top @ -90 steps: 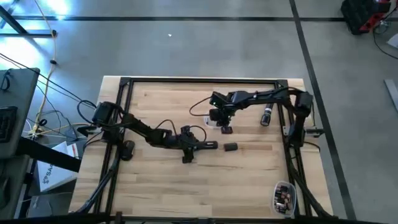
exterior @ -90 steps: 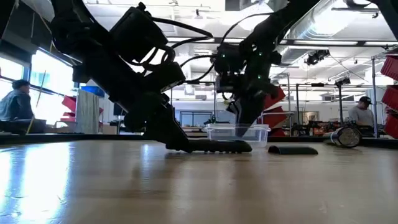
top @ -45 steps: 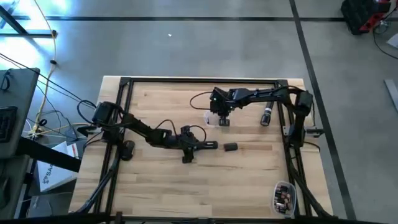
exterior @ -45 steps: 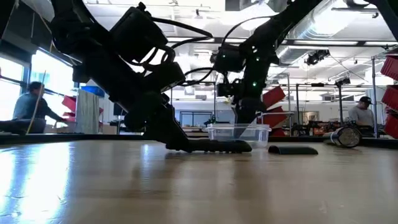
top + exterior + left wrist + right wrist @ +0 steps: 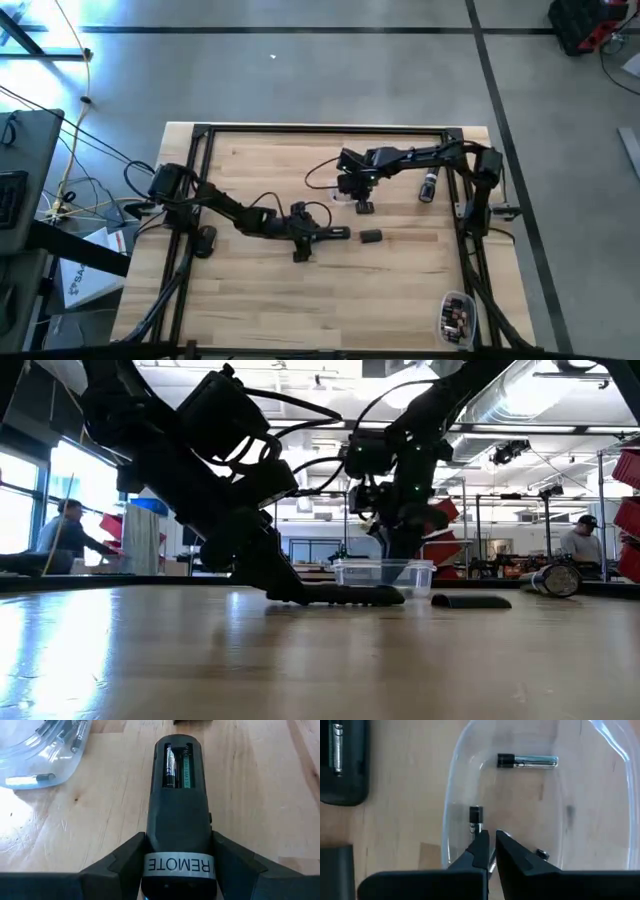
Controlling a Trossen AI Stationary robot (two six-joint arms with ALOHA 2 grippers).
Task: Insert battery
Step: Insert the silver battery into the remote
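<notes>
Below, left gripper (image 5: pixel 177 870) clamps black remote (image 5: pixel 178 805) labelled "REMOTE", one battery (image 5: pixel 169 766) seated; right gripper (image 5: pixel 489 840) nearly closed inside clear tub (image 5: pixel 457 780) on battery (image 5: pixel 476 817).

One remote (image 5: pixel 178 815), one clear tray (image 5: pixel 600 810), four loose batteries (image 5: pixel 527 761), one battery cover (image 5: pixel 371 237)

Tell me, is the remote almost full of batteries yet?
Halfway, it seems. The left gripper holds the remote, with one battery in and a bare spring beside it. The right gripper is down in the clear tub, fingers nearly together. Loading the second battery remains.
</notes>
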